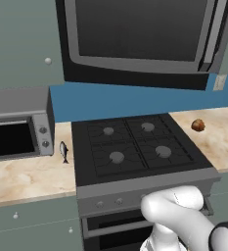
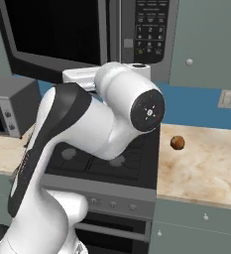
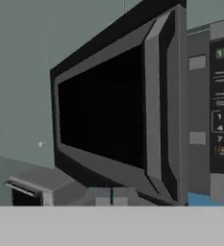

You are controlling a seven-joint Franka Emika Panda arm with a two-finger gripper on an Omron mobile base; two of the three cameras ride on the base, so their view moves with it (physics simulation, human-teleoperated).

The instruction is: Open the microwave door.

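We face the microwave door (image 3: pixel 108 115), partly open, above the stove (image 1: pixel 135 147). Its handle (image 3: pixel 154 101) runs vertical along the door's right edge, ahead and right of our gripper (image 3: pixel 111 196). Fingertips look nearly together, holding nothing, though we cannot tell for sure.

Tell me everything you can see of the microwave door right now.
The microwave door is a wide panel with a grey frame around a big dark glass window, and a long vertical grey bar handle along its keypad-side edge. It sits above the stove, left of the black keypad strip. In the hand view its handle edge appears to stand out slightly from the microwave, though I cannot be sure. Nothing touches it.
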